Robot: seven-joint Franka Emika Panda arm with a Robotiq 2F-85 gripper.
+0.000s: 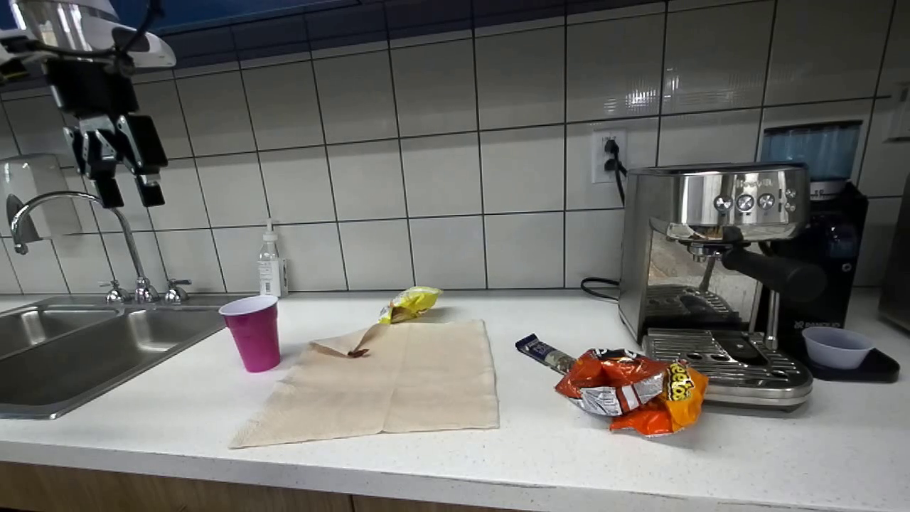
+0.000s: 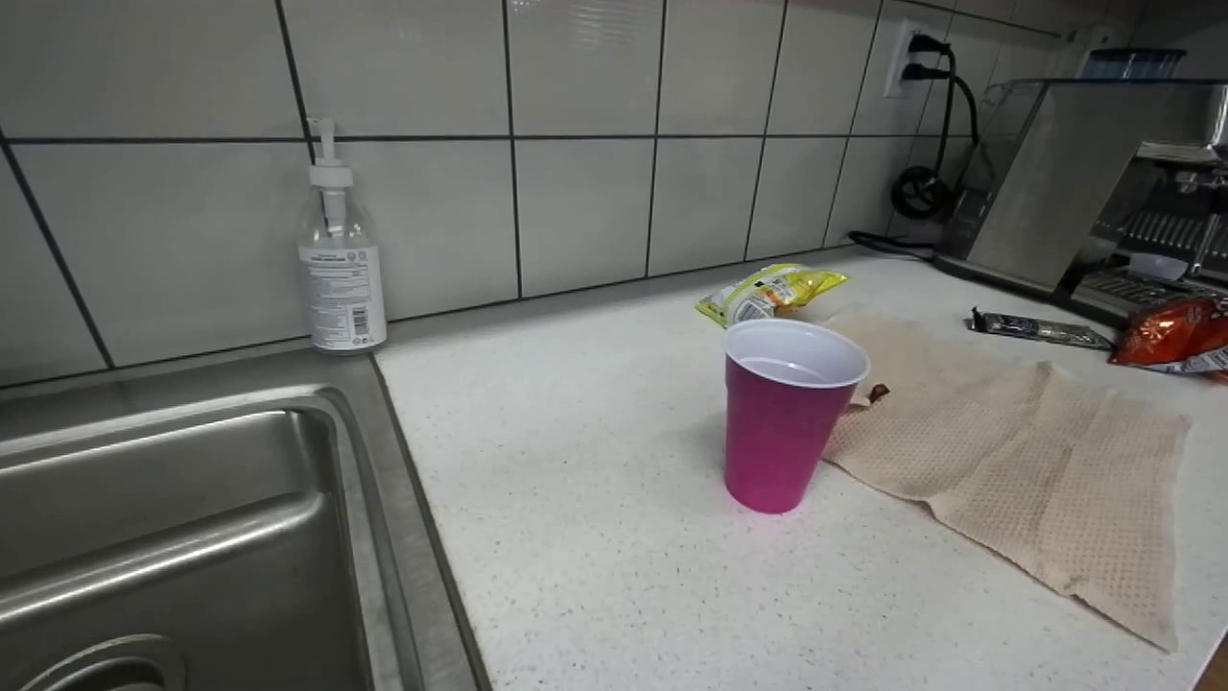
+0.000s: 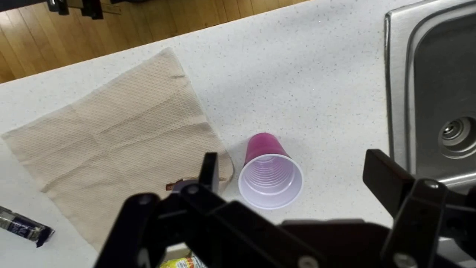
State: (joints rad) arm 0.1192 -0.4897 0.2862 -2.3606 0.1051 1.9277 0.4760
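Observation:
My gripper (image 1: 130, 193) hangs high above the counter near the sink in an exterior view. In the wrist view its black fingers (image 3: 386, 182) stand wide apart with nothing held between them. Below, a magenta cup (image 3: 263, 147) with a white inside shows between the fingers; it stands upright on the counter and its visible inside looks empty. Beside the cup lies a flat beige paper towel (image 3: 122, 130) with a folded corner and a small brown scrap (image 2: 878, 393) there. A yellow snack packet (image 1: 411, 304) rests at the towel's back edge. The gripper is absent from one exterior picture.
A steel sink (image 2: 192, 537) with a faucet (image 1: 128, 227) borders the counter. A pump bottle (image 2: 341, 259) stands at the wall. Red and orange snack bags (image 1: 633, 391) and a dark bar wrapper (image 1: 544, 353) lie before the espresso machine (image 1: 718, 284). Nearby are a grinder (image 1: 817, 249) and white bowl (image 1: 839, 347).

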